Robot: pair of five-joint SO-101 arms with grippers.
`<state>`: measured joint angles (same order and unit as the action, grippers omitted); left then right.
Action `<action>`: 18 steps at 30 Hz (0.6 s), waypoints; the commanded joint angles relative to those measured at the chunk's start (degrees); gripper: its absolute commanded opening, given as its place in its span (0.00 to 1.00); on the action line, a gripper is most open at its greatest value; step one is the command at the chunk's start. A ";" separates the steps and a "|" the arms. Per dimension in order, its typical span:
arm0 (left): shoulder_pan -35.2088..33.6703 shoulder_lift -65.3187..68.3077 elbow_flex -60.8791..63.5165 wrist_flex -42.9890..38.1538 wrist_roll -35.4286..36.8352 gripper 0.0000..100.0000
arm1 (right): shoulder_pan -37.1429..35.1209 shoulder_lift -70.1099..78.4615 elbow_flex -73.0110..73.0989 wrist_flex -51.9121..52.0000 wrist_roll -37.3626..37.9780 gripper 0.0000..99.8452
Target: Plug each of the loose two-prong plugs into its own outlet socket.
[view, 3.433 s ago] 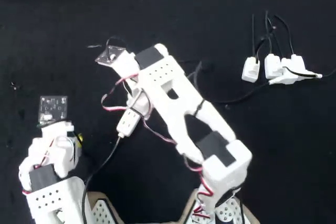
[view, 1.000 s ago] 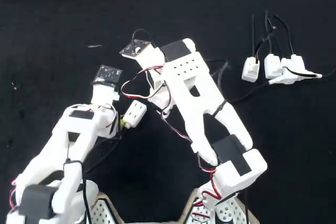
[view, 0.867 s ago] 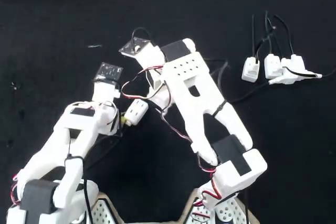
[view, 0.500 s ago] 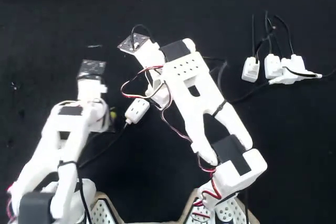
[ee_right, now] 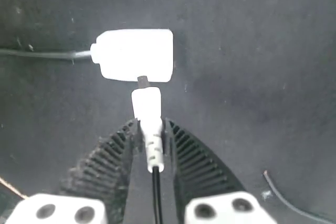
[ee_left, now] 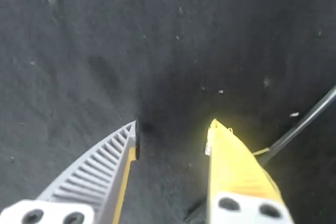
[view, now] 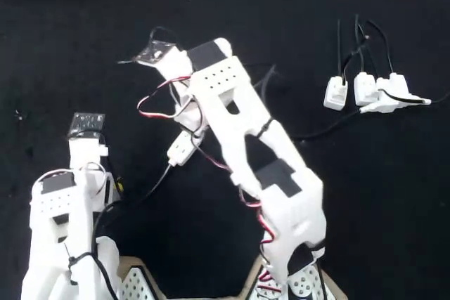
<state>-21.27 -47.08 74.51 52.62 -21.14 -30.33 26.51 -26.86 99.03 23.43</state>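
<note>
High camera looks down from over the arms' bases, taking in the whole black worktop (view: 63, 40) from afar. Left wrist camera peers close past the left end effector (ee_left: 173, 125) at the worktop. Right wrist camera, equally close, looks past the right end effector (ee_right: 152, 125) and plug (ee_right: 146, 103) at a white socket (ee_right: 134, 55), probably the one mid-worktop in the high view.

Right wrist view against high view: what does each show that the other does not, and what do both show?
Right wrist view: the right gripper shut on a white plug, with a short stretch of prong bare between the plug and the outlet socket, so it is not flush. High view: the left arm near the table's left side, and a cluster of white plugs and sockets with black cords at the far right. Both: the outlet socket, its cord and the black table.
</note>
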 commanded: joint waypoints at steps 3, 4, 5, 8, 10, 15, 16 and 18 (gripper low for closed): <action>-0.48 -1.58 1.54 0.44 -0.26 0.22 | -1.05 2.86 -4.70 1.41 -0.26 0.01; -0.40 -1.58 1.98 0.44 -0.26 0.22 | -1.05 3.30 -4.70 1.32 -0.26 0.01; -0.40 -1.67 2.42 0.44 -0.26 0.22 | -1.05 3.56 -4.70 1.32 -0.26 0.01; -0.31 -1.67 2.68 0.44 -0.26 0.22 | -1.05 3.56 -4.79 1.05 -0.26 0.01; -0.31 -1.67 2.68 0.44 -0.26 0.22 | -1.05 3.74 -5.58 1.05 -0.26 0.01; -0.31 -1.67 2.68 0.44 -0.26 0.22 | -0.44 3.91 -7.78 0.97 0.26 0.01; -0.31 -1.67 2.68 0.44 -0.26 0.22 | -0.35 4.00 -7.96 0.97 1.14 0.01; -0.31 -1.67 2.68 0.44 -0.26 0.22 | -0.35 4.79 -8.48 0.97 2.29 0.01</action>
<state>-21.36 -48.57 76.97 52.44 -21.14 -30.68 31.08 -31.96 99.03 24.22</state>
